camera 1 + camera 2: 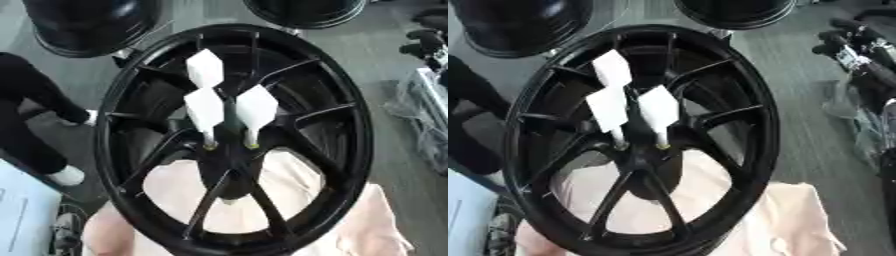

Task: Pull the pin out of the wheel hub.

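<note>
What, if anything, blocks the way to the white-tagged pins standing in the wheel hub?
Nothing visible does. Three pins stand up from the hub of the black wheel with open space above them. Neither robot hand is in the way.

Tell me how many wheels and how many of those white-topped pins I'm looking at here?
Black wheels: 3, the big spoked one in front and two partly cut off at the top, left and right.
White-topped pins in the hub: 3, upper, lower left, lower right.
Total: 6

One black wheel (131, 165), three white-tagged pins (206, 107), two more wheels (87, 25) behind.
</note>
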`<act>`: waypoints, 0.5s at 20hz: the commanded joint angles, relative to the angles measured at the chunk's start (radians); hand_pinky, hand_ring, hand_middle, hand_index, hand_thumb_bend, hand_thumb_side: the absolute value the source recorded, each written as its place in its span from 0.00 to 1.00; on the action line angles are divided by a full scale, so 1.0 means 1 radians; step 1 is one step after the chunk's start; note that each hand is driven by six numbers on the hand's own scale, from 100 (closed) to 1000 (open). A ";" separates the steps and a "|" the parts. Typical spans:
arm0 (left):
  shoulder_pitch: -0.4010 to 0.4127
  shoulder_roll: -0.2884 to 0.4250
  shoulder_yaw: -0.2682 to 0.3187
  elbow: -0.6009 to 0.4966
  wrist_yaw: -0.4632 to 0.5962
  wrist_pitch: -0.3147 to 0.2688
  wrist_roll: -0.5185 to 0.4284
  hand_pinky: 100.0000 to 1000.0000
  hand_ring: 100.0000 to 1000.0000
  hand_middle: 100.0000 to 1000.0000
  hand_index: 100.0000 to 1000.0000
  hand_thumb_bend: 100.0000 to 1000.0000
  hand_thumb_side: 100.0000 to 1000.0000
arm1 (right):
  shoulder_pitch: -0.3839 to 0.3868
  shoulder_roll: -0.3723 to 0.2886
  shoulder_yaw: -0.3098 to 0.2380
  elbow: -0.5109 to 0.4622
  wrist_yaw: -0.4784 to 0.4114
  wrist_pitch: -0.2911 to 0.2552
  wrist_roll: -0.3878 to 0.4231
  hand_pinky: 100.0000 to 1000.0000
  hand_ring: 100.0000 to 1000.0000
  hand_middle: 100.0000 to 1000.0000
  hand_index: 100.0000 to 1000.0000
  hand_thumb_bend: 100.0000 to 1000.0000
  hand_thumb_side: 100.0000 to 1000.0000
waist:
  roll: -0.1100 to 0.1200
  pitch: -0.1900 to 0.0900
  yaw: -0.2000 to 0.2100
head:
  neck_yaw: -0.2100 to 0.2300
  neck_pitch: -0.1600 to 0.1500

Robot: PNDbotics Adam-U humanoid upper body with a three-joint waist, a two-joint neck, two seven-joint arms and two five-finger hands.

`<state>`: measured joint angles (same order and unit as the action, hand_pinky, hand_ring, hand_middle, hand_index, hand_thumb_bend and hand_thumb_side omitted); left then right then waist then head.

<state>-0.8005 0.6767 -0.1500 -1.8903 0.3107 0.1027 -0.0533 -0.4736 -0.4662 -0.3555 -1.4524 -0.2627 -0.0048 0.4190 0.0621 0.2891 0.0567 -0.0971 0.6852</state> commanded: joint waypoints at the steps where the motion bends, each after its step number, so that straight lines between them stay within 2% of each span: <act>1: -0.074 0.117 -0.068 -0.057 -0.019 0.000 -0.052 0.72 0.82 0.79 0.82 0.00 0.44 | -0.007 -0.041 0.002 -0.016 0.007 -0.003 0.004 0.97 0.70 0.70 0.84 0.33 0.29 | 0.000 -0.027 0.002 | -0.003 0.007; 5: -0.175 0.212 -0.144 -0.105 -0.052 -0.048 -0.117 0.74 0.82 0.80 0.83 0.00 0.36 | -0.009 -0.040 0.006 -0.010 0.017 -0.001 0.008 0.97 0.70 0.70 0.84 0.32 0.29 | 0.004 -0.026 -0.005 | 0.004 0.005; 7: -0.220 0.227 -0.184 -0.109 -0.066 -0.079 -0.149 0.74 0.82 0.80 0.84 0.00 0.31 | -0.009 -0.040 0.006 -0.009 0.018 -0.001 0.008 0.97 0.70 0.69 0.84 0.32 0.29 | 0.006 -0.026 -0.007 | 0.006 0.006; 10: -0.281 0.228 -0.246 -0.110 -0.103 -0.124 -0.193 0.75 0.82 0.80 0.84 0.00 0.31 | -0.007 -0.042 0.008 -0.008 0.020 -0.002 0.010 0.97 0.70 0.69 0.84 0.32 0.29 | 0.008 -0.028 -0.007 | 0.005 0.007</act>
<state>-1.0615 0.8714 -0.3844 -1.9901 0.2244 -0.0047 -0.2293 -0.4732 -0.4717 -0.3464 -1.4508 -0.2489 -0.0043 0.4260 0.0725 0.2870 0.0498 -0.0940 0.6925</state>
